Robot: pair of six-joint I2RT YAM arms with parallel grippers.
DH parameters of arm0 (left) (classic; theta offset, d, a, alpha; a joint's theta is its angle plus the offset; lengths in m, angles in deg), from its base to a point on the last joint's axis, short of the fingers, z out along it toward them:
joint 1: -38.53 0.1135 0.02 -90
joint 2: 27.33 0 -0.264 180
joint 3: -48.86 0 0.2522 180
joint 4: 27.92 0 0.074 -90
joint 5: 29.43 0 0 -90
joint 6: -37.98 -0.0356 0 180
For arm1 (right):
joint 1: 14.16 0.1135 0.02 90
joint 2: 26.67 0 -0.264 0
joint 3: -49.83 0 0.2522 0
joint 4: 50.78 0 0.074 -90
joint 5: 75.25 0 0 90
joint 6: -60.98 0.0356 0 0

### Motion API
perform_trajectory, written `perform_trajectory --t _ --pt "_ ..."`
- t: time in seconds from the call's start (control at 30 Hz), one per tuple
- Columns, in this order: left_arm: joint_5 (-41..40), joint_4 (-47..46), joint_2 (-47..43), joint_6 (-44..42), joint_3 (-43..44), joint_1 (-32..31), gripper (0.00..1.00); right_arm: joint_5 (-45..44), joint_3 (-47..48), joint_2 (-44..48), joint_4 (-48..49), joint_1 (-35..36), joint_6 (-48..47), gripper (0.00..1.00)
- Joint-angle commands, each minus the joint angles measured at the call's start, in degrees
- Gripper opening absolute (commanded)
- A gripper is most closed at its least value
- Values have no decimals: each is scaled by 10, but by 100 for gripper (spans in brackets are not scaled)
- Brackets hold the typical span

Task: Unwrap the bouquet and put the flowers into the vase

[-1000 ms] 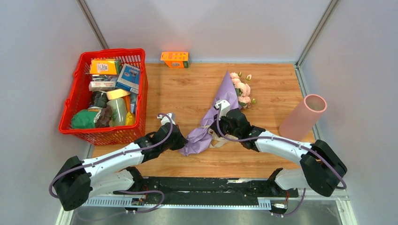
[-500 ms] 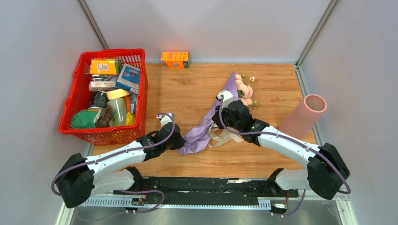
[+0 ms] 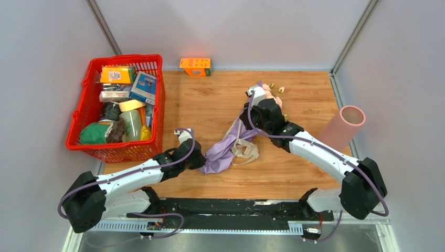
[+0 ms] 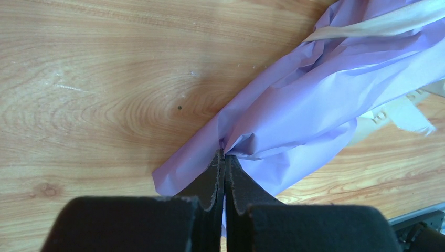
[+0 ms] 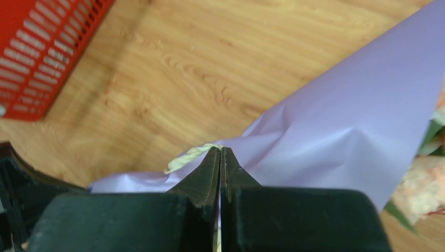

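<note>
Left gripper [image 4: 224,155] pinches the lilac paper and right gripper [image 5: 220,152] pulls the cream ribbon [image 3: 244,151]

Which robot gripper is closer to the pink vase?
Right. The right gripper pinches the ribbon mid-table by the flowers, left of the vase; the left gripper holds the paper's near end, farther left.
</note>
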Motion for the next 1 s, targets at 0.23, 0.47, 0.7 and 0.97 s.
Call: perform_trajectory --t 0.23,0.47,0.7,0.97 --pt "11 6 8 -15 -14 -4 0 -57 78 6 43 -29 16 0" --pt "28 -19 25 -12 -17 -12 0 -131 143 4 43 -35 20 0" --pt "38 -64 46 0 -16 -30 0 -149 311 -18 15 -46 -13 0" --pt "42 -82 73 5 -9 -41 0 -153 430 -41 19 -46 -41 0"
